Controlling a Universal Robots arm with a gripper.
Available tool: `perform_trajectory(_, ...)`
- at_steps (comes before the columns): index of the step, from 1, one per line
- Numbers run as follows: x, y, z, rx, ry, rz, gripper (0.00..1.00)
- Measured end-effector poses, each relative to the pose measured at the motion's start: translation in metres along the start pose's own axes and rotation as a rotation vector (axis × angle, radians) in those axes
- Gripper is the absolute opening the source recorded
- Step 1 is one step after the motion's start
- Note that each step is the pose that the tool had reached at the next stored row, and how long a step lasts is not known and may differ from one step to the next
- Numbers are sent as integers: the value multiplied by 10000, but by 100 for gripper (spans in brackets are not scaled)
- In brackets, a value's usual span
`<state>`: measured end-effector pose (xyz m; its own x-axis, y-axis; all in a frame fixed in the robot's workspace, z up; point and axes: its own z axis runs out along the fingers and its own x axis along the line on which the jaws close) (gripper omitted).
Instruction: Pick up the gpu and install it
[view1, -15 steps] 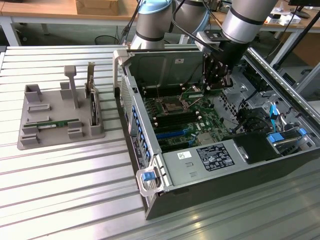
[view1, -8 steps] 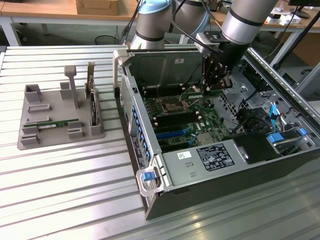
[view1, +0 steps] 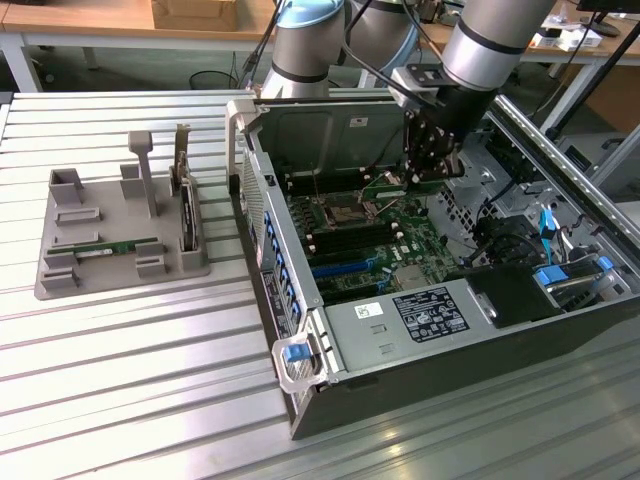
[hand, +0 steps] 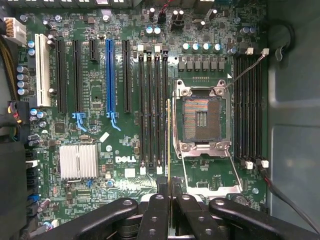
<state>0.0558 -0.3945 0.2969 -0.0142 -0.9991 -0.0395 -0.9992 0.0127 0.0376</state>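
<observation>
Inside the open case (view1: 450, 385), at the table's (view1: 120, 390) right side in the exterior view, the gripper (hand: 170, 200) is hanging over the motherboard (hand: 95, 95), clenched on a RAM stick (hand: 169, 145). The RAM stick is showing edge-on as a thin green line running beside the long black slots (hand: 152, 110) next to the processor socket (hand: 202, 117). The pick-up is looking done and the install is seemingly under way. Seating it is calling for the stick's lower edge to be sitting square over one slot before any pressing. "DELL" (hand: 125, 159) is reading white on the board; a white sticker (view1: 363, 311) on the case is reading "85".
</observation>
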Motion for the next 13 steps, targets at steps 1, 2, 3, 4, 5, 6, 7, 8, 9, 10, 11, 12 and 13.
perform_trajectory(1,0,0,2,0,0,0,12)
perform_trajectory(2,0,0,7,0,0,0,12)
perform_trajectory(3,0,-1,12,0,0,0,12)
perform_trajectory(4,1,-1,18,0,0,0,12)
perform_trajectory(5,1,-1,23,0,0,0,12)
perform_trajectory(6,1,-1,28,0,0,0,12)
perform_trajectory(7,1,-1,34,0,0,0,12)
perform_trajectory(8,1,-2,40,0,0,0,12)
perform_trajectory(9,2,-2,43,0,0,0,12)
perform_trajectory(10,2,-2,46,0,0,0,12)
perform_trajectory(11,2,-2,49,0,0,0,12)
perform_trajectory(12,2,-2,51,0,1,0,12)
perform_trajectory(13,2,-2,56,0,0,0,12)
